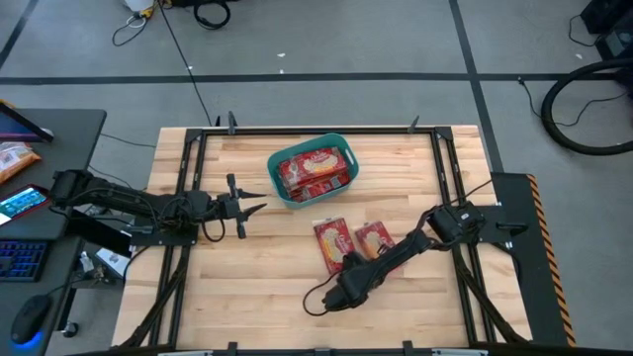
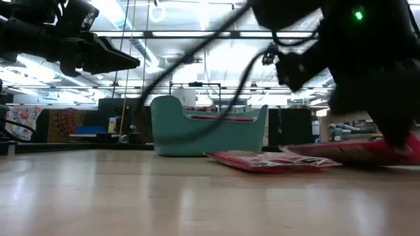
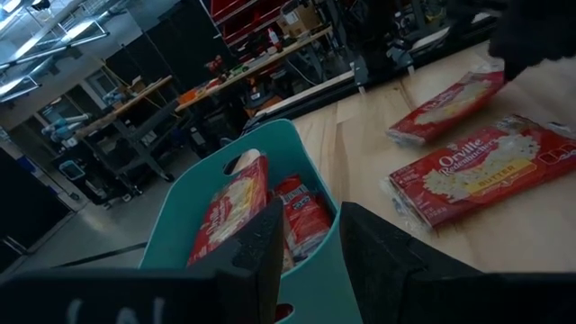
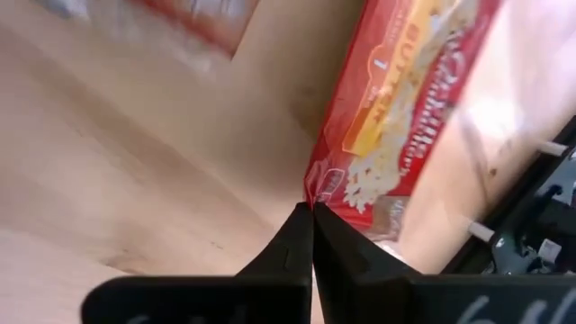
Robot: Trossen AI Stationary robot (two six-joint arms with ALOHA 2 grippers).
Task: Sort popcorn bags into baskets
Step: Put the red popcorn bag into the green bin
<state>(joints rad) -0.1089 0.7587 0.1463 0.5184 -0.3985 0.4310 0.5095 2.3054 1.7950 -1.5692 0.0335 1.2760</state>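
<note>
— What is the right pincer doing?
— Its wrist view alone is showing it: fingers pinching together on a popcorn bag's corner, seemingly just off the tabletop.
— And the left pincer?
— Hovering slightly parted beside the teal basket, which is holding several bags. Another bag is lying nearby.
</note>
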